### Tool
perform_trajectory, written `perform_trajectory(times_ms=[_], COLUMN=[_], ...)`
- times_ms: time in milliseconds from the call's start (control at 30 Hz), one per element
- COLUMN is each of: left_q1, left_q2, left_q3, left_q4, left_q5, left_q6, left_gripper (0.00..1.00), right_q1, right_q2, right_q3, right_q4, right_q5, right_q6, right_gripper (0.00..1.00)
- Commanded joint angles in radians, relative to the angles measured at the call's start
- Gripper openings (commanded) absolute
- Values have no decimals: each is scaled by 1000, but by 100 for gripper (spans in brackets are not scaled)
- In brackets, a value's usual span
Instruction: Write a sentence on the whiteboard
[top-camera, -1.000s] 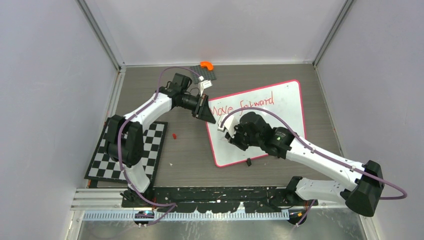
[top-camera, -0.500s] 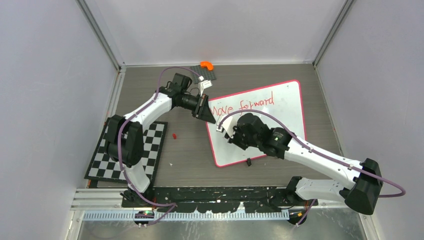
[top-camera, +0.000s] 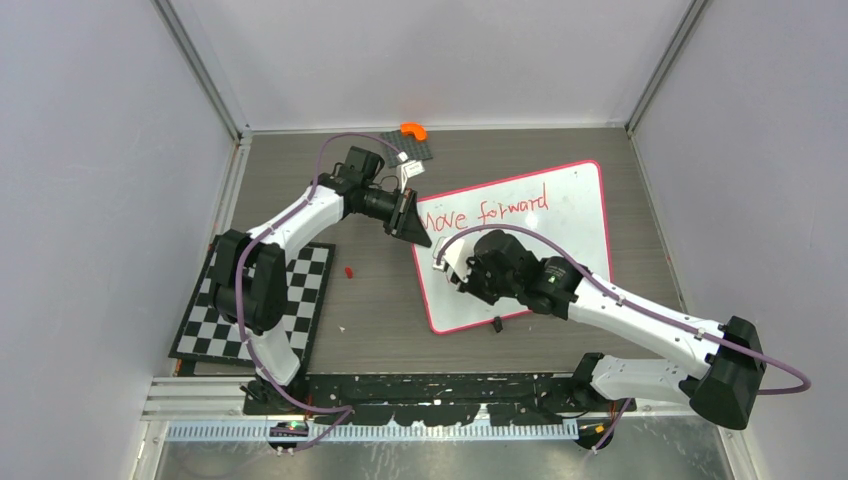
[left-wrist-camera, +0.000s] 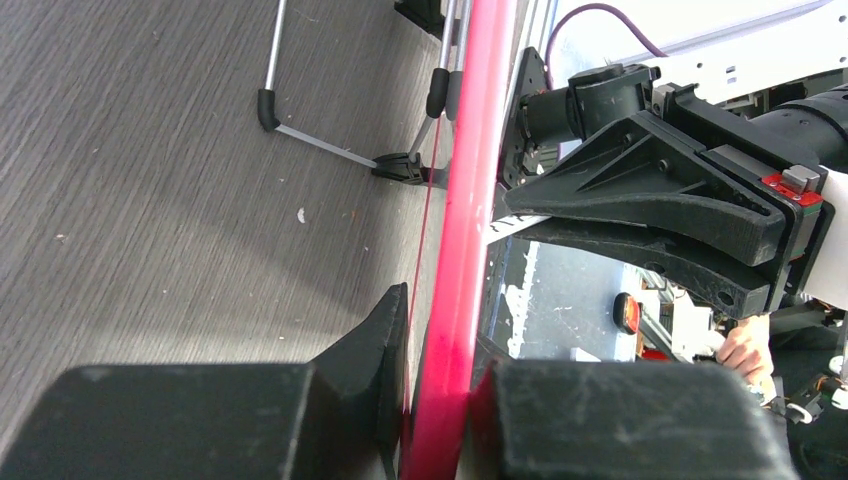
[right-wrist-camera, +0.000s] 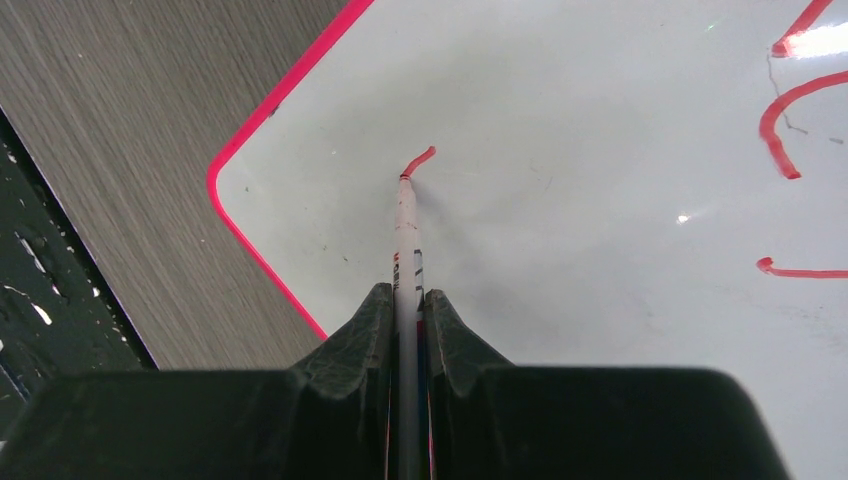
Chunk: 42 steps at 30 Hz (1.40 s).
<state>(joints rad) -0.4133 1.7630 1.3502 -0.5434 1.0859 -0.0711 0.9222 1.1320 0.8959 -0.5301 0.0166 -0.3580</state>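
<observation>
The whiteboard (top-camera: 565, 235) lies tilted on the table, white with a pink-red rim (left-wrist-camera: 470, 230). My left gripper (top-camera: 412, 226) is shut on that rim at the board's far left corner, one finger on each side (left-wrist-camera: 440, 400). Red words of the sentence (top-camera: 490, 211) run along the far part of the board. My right gripper (top-camera: 449, 262) is over the board's left part, shut on a thin white marker (right-wrist-camera: 406, 240). The marker's tip touches the whiteboard (right-wrist-camera: 600, 200) at the end of a short red stroke (right-wrist-camera: 421, 159) near the left rim. Other red strokes (right-wrist-camera: 782, 130) show to the right.
A black-and-white checkerboard mat (top-camera: 255, 300) lies at the left beside the left arm's base. A small grey studded plate (top-camera: 412, 151) with an orange piece (top-camera: 413, 131) sits at the back. A small red bit (top-camera: 348, 271) lies on the table. A black clip (top-camera: 497, 323) sits at the board's near edge.
My right gripper has shifted slightly left across the board with the marker. The left arm and the board have not moved.
</observation>
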Motion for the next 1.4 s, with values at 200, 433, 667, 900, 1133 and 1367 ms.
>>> perform_trajectory(times_ms=[200,433,667,900,1133,1367], left_q1=[-10,-10,-10,-10,-10,-10], left_q2=[3,4,6,9,11,14], left_q3=[18,20,20,24,27,30], left_q4=[-5,-8,-10,-11,-18,-24], left_q5=[-43,-43,-43,-43,-43,-42], left_q6=[-20,-18,-15,-13,-8,-2], left_gripper=[0,0,0,0,0,0], right_q1=[2,3,2,3,3,2], right_q2=[-15,-14,-20,-22,-20,-31], right_q3=[12,28,29,30,6,-11], right_q4=[54,73,83,58,-3,-51], right_q5=[111,137,182,167,120,102], right_q6=[6,19,19,10,-5,-15], right_gripper=[0,0,0,0,0,0])
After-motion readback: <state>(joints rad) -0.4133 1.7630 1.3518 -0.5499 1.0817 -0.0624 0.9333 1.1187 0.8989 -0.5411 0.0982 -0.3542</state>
